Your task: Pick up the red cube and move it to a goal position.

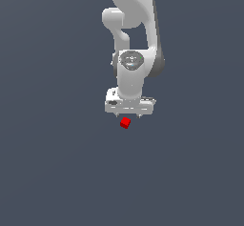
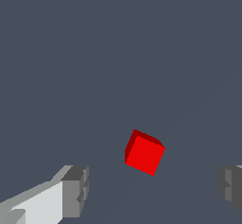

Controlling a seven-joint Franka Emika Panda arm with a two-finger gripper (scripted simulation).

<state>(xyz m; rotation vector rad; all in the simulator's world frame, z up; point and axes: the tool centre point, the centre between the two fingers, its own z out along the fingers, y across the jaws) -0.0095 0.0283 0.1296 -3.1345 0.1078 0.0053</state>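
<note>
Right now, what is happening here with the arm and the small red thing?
A white Panda arm holds its end effector just above the red cube. In the wrist view the fingers are spread wide, and the cube sits in the gap between them, untouched. Nothing is grasped yet.

Gripper [image 2: 153, 187] jaws spread way wider than the red cube [image 2: 144, 153], open space all around it.

Flat, even, dim render; no cast shadows, glare or blur.

Plain dark grey-blue ground [image 1: 52, 172]
</note>
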